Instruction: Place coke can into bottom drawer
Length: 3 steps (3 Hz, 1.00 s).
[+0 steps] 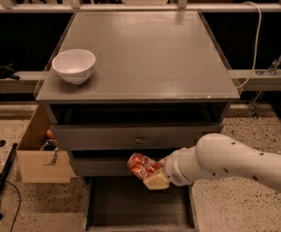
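The coke can (141, 165), red-orange with white lettering and dented, lies tilted on its side in my gripper (152, 174). The gripper is shut on the can and holds it in front of the grey cabinet's lower knobbed drawer, above the bottom drawer (135, 208). The bottom drawer is pulled out, a shallow dark tray with thin side walls, and nothing shows inside it. My white arm (236, 166) reaches in from the right.
A white bowl (74, 65) stands at the left on the cabinet top (145, 52). A cardboard box (39, 153) with small items sits against the cabinet's left side. A dark pole and cable lie on the speckled floor at the left.
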### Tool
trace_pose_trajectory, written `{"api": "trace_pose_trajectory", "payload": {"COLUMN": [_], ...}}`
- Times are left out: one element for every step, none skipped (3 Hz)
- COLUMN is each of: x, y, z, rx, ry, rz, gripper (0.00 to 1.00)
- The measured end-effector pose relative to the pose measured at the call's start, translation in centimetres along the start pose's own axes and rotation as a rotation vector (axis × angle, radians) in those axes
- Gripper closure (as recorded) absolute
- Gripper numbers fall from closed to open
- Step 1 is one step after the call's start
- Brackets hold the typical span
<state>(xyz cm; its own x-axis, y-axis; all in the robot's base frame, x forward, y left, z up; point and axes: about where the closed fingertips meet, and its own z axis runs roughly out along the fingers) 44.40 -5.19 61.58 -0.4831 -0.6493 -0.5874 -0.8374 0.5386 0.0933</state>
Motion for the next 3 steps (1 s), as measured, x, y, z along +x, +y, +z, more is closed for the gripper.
{"api": "trace_pose_trajectory", "payload": {"x": [5.6,5.6,6.7], "y": [-3.5,-3.5,-4.6], "z": [4.5,4.5,5.8], "rx": [-0.026,-0.026,-0.027], "ry": [0.089,0.089,0.077], "rz": [0.039,0.039,0.029], "gripper": [1.0,1.0,1.0]}}
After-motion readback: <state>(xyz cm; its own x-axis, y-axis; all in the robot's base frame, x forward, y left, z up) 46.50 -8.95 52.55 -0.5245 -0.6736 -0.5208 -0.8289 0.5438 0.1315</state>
